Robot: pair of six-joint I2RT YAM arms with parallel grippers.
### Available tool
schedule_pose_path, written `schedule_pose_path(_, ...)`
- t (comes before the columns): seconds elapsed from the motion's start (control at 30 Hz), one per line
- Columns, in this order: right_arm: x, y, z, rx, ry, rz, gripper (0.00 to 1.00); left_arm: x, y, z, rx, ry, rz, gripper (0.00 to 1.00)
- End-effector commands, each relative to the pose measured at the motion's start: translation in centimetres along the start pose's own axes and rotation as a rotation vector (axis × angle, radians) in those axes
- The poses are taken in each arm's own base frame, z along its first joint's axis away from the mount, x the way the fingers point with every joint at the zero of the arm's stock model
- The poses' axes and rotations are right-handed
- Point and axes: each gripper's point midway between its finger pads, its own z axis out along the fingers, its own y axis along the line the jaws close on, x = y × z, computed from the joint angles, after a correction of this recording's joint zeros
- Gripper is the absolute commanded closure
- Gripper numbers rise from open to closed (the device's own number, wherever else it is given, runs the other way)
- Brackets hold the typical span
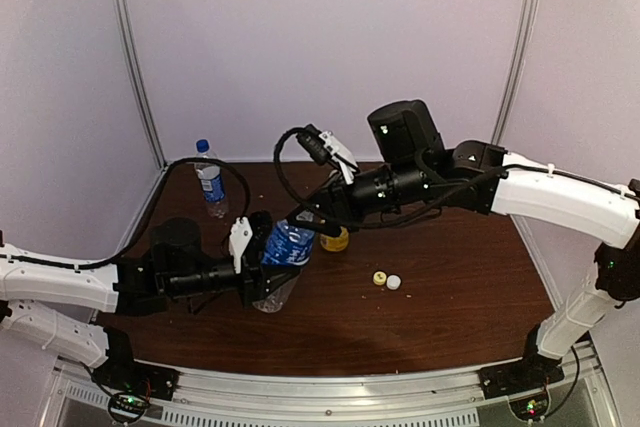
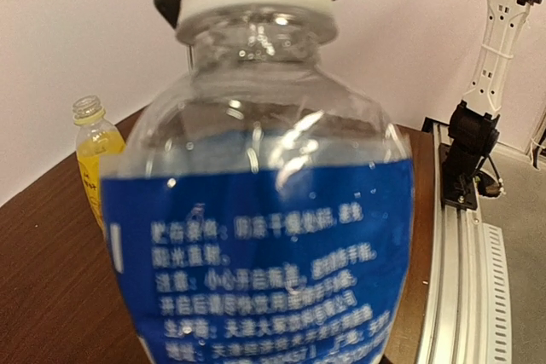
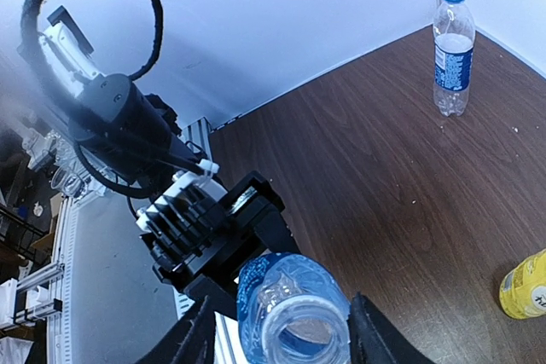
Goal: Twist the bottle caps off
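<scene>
The left hand [image 1: 262, 272] pinches the short clear bottle [image 1: 288, 245], tilted above the bench [image 1: 470, 287]. The right hand [image 3: 275, 330] is spread, one finger either side of its open neck. The yellow cap [image 1: 380, 278] and the white cap [image 1: 394, 283] lie side by side nearby. The tall bottle [image 1: 211, 185] stands capped at the far left.

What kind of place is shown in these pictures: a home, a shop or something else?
Most likely a robotics lab test booth, not a home. Plain white panel walls with grey metal corner posts enclose a dark brown wooden table, and a ribbed aluminium rail runs along its near edge.
</scene>
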Motion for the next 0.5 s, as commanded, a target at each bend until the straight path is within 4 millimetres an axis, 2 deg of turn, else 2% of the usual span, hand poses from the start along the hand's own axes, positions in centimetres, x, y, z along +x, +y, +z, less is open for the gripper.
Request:
schedule_pose_path(0.0,-0.5,0.2,0.6,-0.005,0.011,-0.018,0.49,-2.4,0.4,0.0,-0.020,-0.067,0.009,0.63)
schedule_pose_path(0.17,0.1,-0.5,1.4,0.019,0.036,-0.019,0.57,-2.5,0.4,-0.3,-0.023,-0.071,0.008,0.63)
schedule_pose_path(0.33,-0.3,-1.1,1.6,0.046,0.031,-0.028,0.80,-2.4,0.7,-0.5,-0.041,-0.073,0.007,0.60)
schedule_pose_path(0.4,-0.7,-1.6,1.5,0.076,0.020,-0.029,0.87,-2.5,1.1,-0.9,-0.065,-0.084,0.006,0.56)
schedule_pose_path(0.47,-1.3,-2.7,1.3,0.134,0.007,-0.024,0.93,-2.6,2.3,-1.4,-0.135,-0.097,-0.006,0.48)
